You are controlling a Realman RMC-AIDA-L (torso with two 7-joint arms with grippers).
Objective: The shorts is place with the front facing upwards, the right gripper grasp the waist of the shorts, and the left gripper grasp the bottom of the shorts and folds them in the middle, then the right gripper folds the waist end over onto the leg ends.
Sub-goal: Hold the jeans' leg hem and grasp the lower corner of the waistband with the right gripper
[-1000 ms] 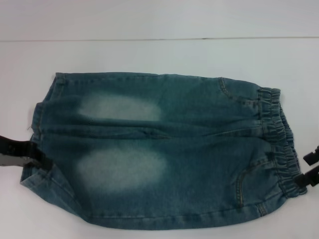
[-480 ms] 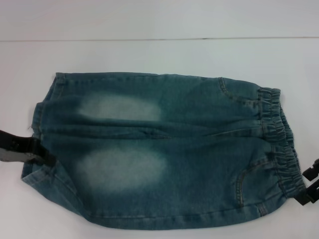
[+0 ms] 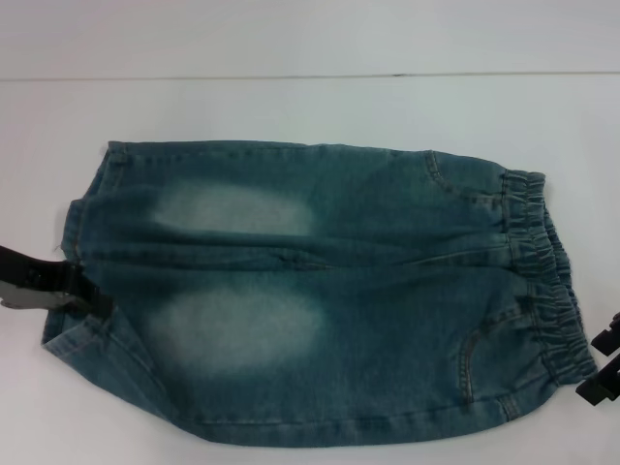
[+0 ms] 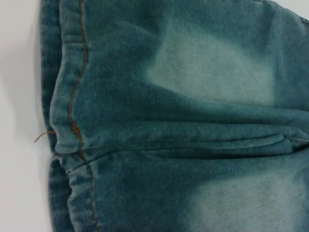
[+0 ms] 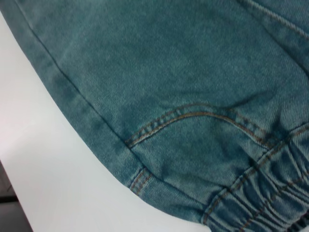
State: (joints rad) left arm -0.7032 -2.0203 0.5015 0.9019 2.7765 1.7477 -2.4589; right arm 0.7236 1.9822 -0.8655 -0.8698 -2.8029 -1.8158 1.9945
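The blue-green denim shorts (image 3: 320, 291) lie flat, front up, with two pale patches. The gathered waist (image 3: 542, 281) is at the right and the bottom of the shorts (image 3: 73, 232), the hemmed leg ends, at the left. My left gripper (image 3: 92, 298) pinches the hem of the near leg, a little above the table. My right gripper (image 3: 603, 360) stands open just off the near corner of the waist, nothing between its prongs. The left wrist view shows the stitched hem (image 4: 72, 121), the right wrist view the waistband (image 5: 270, 198) and a pocket seam (image 5: 193, 113).
The shorts lie on a white table (image 3: 291, 107). A thin seam line (image 3: 310, 76) runs across the table behind them. A loose orange thread (image 4: 43, 136) sticks out from the hem.
My left gripper has barely moved and stays closed on the hem. My right gripper has dropped toward the near side and slightly outward, beside the waist corner. The shorts have barely moved.
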